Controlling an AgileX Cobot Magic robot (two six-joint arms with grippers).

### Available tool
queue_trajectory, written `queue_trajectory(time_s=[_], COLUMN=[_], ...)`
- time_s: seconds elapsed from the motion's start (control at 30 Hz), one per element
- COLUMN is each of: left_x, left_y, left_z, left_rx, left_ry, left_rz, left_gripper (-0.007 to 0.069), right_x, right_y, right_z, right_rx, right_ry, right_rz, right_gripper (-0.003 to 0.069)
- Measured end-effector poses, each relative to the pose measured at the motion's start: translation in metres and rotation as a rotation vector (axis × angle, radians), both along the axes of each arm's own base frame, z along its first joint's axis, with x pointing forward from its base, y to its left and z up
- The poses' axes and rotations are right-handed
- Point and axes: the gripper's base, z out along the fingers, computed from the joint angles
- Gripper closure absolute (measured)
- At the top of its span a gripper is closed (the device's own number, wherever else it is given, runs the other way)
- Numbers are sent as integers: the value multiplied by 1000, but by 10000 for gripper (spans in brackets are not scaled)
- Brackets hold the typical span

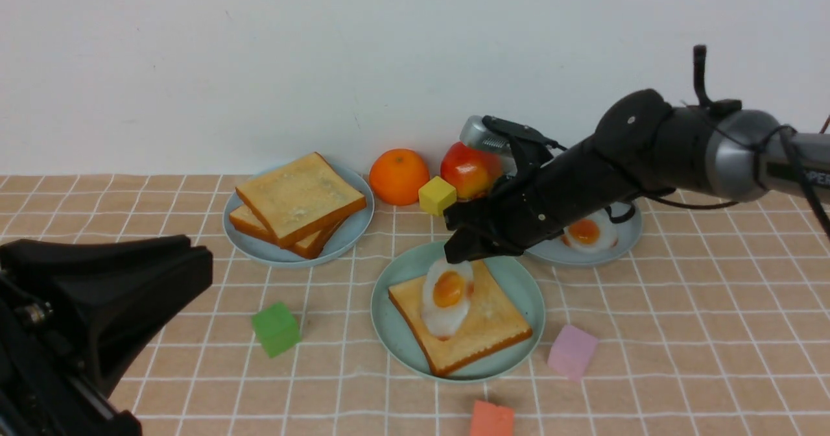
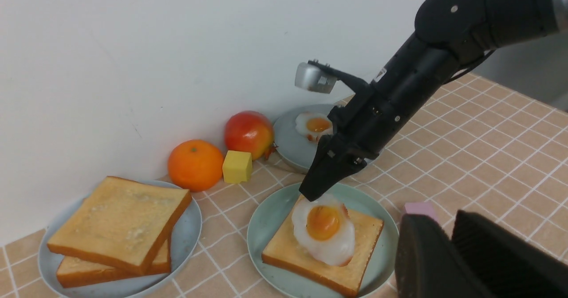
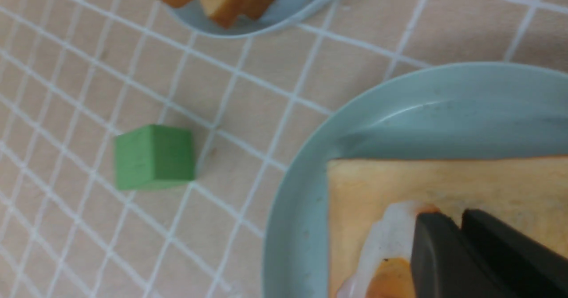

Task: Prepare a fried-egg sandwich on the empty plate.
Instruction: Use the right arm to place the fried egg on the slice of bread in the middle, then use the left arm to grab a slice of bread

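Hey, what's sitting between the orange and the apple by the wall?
A yellow cube sits between the orange and the apple, a little nearer the robot than both. The front and left wrist views show it.

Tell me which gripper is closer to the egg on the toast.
Right. The right gripper is at the egg's far edge, jaws closed on it; the left gripper is well off to the egg's left, nearer the robot.
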Motion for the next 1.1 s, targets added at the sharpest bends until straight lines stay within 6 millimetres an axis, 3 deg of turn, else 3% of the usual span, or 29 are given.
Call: queue_trajectory(time_s=[0.17, 0.37, 0.43, 0.5, 0.53, 0.6, 0.63, 0.67, 0.73, 0.77, 0.8, 0.87, 0.97, 1.1], left_x=[0, 0, 0, 1, 4, 8, 18, 24, 31, 42, 45, 65, 97, 152], left_y=[0, 0, 0, -1, -4, -8, -18, -24, -32, -42, -45, -65, -88, -93], left_z=[0, 0, -1, -3, -7, -13, -23, -30, -35, -43, -44, -48, -44, -37], left_rx=[1, 1, -2, -2, -1, 13, 53, 90, 123, 178, 193, 290, 411, 482], left_ry=[1, 3, 13, 42, 82, 140, 231, 280, 327, 384, 397, 447, 466, 515], left_rz=[1, 1, 3, 8, 14, 25, 43, 55, 66, 82, 85, 95, 98, 118], left_gripper=[512, 507, 503, 502, 503, 510, 535, 554, 578, 617, 627, 638, 638, 638], right_x=[3, 2, 0, -4, -12, -22, -40, -51, -63, -79, -87, -115, -155, -202], right_y=[-1, -4, -10, -17, -27, -35, -47, -54, -62, -73, -76, -90, -104, -118], right_z=[-8, -9, -3, 7, 24, 42, 73, 90, 107, 130, 139, 171, 198, 204], right_rx=[-7, -56, -77, -101, -132, -171, -250, -298, -340, -389, -398, -427, -401, -366], right_ry=[15, 1, 15, 30, 48, 58, 55, 49, 44, 37, 31, -13, -76, -113], right_rz=[-36, -5, 9, 20, 28, 48, 67, 68, 58, 26, 18, -39, -89, -108], right_gripper=[538, 286, 207, 179, 176, 195, 263, 300, 353, 446, 458, 602, 671, 671])
